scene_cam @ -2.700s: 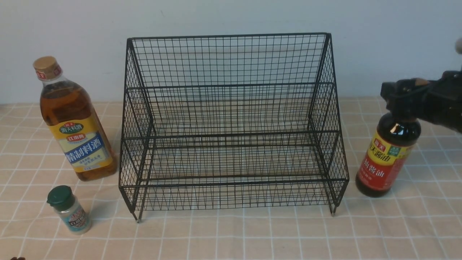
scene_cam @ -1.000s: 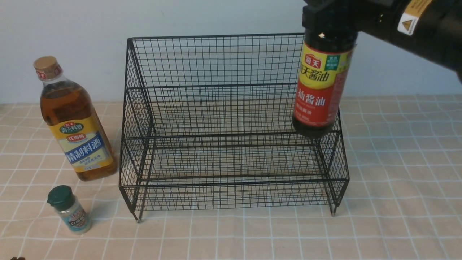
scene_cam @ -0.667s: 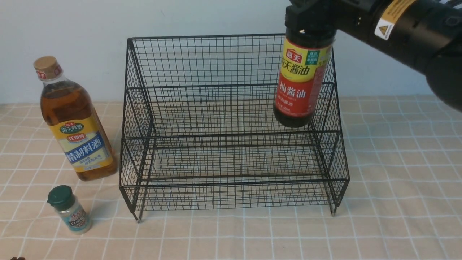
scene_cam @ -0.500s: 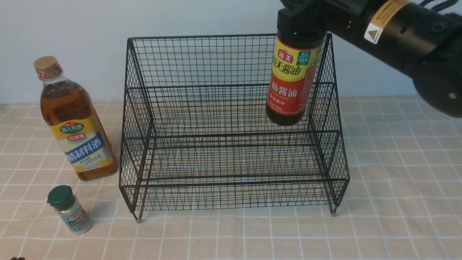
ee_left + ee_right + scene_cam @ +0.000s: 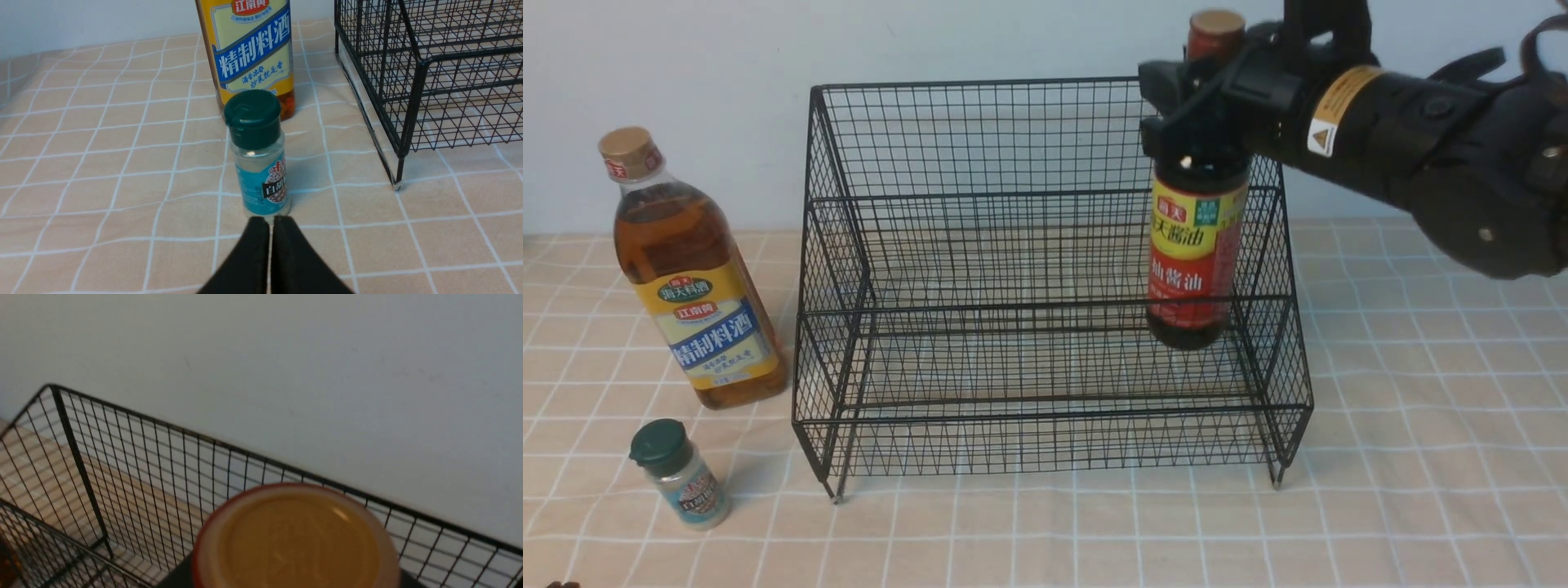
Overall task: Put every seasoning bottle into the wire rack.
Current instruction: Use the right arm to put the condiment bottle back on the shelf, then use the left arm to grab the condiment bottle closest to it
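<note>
Left fingers [image 5: 251, 249] shut, empty, just short of green-capped shaker [image 5: 260, 163] on table [image 5: 1421, 490]. Amber-liquid bottle [image 5: 690, 278] stands beyond, beside wire rack [image 5: 1045, 418]. Right fingers [image 5: 1168, 86] clamp dark sauce bottle [image 5: 1196, 253] at the neck, upright, high over rack's right end. Likely heavy, slick, breakable; neck hold suits.

Black mesh all over the wire rack [image 5: 1045, 194]. The soy sauce bottle [image 5: 1194, 269] is near-black, with a red label, a yellow band and a tan cap edged red. Cooking wine bottle [image 5: 694, 286]: amber liquid, yellow label, blue stripe. Little shaker [image 5: 682, 474]: dark green cap, teal label. Tablecloth [image 5: 1421, 490]: peach with a white grid. Right arm [image 5: 1405, 139]: black with a yellow sticker.
</note>
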Available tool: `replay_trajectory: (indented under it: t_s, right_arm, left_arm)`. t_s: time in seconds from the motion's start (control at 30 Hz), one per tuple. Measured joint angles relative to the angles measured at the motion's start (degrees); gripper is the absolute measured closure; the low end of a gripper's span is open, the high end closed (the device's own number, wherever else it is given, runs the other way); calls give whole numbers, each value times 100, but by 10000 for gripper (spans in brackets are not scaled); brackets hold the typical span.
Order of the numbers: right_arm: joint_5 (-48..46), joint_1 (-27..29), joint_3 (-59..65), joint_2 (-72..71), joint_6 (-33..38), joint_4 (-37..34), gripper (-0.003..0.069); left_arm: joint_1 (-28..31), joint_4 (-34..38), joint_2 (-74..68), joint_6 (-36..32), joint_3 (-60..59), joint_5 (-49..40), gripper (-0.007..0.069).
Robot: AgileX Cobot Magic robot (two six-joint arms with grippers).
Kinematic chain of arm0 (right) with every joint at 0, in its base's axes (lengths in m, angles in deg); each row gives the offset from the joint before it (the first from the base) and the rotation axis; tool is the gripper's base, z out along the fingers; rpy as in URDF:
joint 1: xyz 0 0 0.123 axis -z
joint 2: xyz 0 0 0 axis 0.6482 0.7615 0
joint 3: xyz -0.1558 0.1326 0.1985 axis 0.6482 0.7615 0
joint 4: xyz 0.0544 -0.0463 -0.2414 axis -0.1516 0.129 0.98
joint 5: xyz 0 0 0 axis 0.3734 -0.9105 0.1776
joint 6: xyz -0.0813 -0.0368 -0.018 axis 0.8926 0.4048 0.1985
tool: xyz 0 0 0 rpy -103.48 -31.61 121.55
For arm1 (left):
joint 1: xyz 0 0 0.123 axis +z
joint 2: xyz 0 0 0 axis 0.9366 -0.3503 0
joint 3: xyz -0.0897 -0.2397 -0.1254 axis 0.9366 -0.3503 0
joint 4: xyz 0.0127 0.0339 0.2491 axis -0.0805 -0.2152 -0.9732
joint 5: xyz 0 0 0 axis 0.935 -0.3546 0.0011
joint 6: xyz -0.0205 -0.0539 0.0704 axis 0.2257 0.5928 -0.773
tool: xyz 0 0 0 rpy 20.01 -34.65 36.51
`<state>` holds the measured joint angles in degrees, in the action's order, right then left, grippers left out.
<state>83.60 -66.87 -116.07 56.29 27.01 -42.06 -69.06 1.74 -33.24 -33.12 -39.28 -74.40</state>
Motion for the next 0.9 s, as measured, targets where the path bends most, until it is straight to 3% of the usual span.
replay_trajectory:
  t_s: [0.43,0.73,0.9]
  right_arm:
    - [-722,0,0,157,-15,-75,384]
    - [-1098,-5,-100,-211,-348,-144,167]
    - [-1867,-5,-100,-952,-452,-302,148]
  left_arm:
    - [0,0,0,0,0,0,631]
    - [0,0,0,0,0,0,631]
    - [0,0,0,0,0,0,631]
